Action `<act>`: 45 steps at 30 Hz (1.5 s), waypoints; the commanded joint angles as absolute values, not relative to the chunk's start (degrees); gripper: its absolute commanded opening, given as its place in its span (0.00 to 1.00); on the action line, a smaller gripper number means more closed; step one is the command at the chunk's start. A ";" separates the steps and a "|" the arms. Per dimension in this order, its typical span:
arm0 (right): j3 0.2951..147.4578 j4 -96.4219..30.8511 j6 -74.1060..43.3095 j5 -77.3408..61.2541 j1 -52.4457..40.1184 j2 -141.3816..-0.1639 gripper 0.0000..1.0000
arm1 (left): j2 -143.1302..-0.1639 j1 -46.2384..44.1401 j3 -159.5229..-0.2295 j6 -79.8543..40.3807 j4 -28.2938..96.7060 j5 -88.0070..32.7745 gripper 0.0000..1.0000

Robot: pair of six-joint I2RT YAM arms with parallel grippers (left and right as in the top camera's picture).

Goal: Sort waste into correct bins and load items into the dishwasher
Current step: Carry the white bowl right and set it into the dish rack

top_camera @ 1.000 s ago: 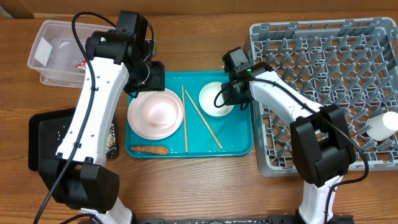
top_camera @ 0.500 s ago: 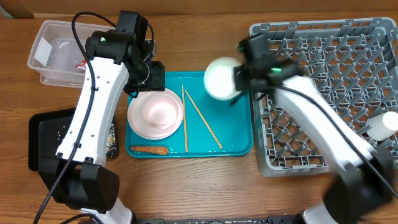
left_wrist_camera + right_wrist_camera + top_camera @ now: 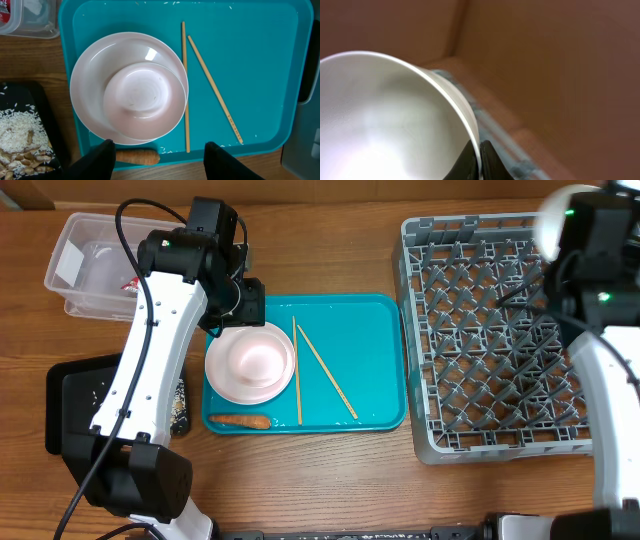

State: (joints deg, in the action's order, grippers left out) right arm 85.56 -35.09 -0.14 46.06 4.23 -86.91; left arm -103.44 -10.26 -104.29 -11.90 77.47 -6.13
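Overhead view of a wooden table (image 3: 330, 480) with two robot arms. At 2 o'clock, the right gripper (image 3: 480, 156) is pinched tight on the rim of a white bowl (image 3: 553, 215), holding it in the air over the far right corner of the grey dish rack (image 3: 480, 330). The rack fills the 3 o'clock side of the table.

At the centre lies a teal tray (image 3: 375, 345). On its 9 o'clock half sits a pink plate (image 3: 87, 90) with a smaller pink bowl (image 3: 142, 100) on top. Just beside them, toward 3 o'clock, lie two chopsticks (image 3: 185, 85), and a carrot (image 3: 240, 421) lies at the tray's 7 o'clock corner.

The left gripper (image 3: 159, 147) hovers above the plate with its fingers (image 3: 97, 160) part open, holding nothing.

A clear tub (image 3: 95, 265) sits at 10 o'clock. A black bin (image 3: 75, 415) with rice and scraps sits at 8 o'clock.
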 commanded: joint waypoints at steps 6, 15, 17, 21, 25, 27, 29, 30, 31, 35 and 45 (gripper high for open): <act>85.86 -27.14 0.89 73.36 14.44 -98.85 0.04 | -103.50 -10.15 -104.25 -12.47 77.32 -5.58 0.59; 85.84 -22.17 1.56 77.32 18.81 -113.19 0.04 | -103.50 -10.15 -104.25 -12.49 77.32 -5.80 0.60; 85.84 -21.96 1.52 77.32 18.83 -115.13 0.04 | -103.50 -10.15 -104.25 -12.49 77.30 -5.82 0.60; 85.84 -21.96 0.99 77.06 18.33 -117.67 0.04 | -103.50 -10.15 -104.25 -12.84 77.28 -5.98 0.60; 85.84 -24.32 -2.59 76.29 16.78 -118.13 0.04 | -103.50 -10.15 -104.22 -12.91 77.28 -6.00 0.60; 85.84 -25.58 -3.25 75.05 15.94 -118.13 0.04 | -103.50 -10.15 -104.25 -12.91 77.28 -6.00 0.60; 85.84 -27.11 -3.27 73.10 14.92 -118.13 0.04 | -103.50 -10.15 -104.25 -12.91 77.30 -5.98 0.60; 85.84 -27.59 -3.29 72.38 14.61 -118.13 0.04 | -103.50 -10.15 -104.25 -12.91 77.30 -5.98 0.61; 85.84 -28.25 -3.51 71.70 14.15 -118.13 0.04 | -103.50 -10.15 -104.22 -12.91 77.28 -5.98 0.61; 85.84 -31.51 -7.25 71.59 12.88 -118.13 0.04 | -103.50 -10.15 -104.25 -12.91 77.30 -5.98 0.62; 85.84 -37.45 -9.37 68.23 9.04 -117.99 0.27 | -103.50 -10.15 -104.25 -12.91 77.34 -5.98 0.62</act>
State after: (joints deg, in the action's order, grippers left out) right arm 85.91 -37.34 -8.58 73.76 11.31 -117.32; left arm -103.46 -10.26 -104.29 -12.08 77.34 -6.15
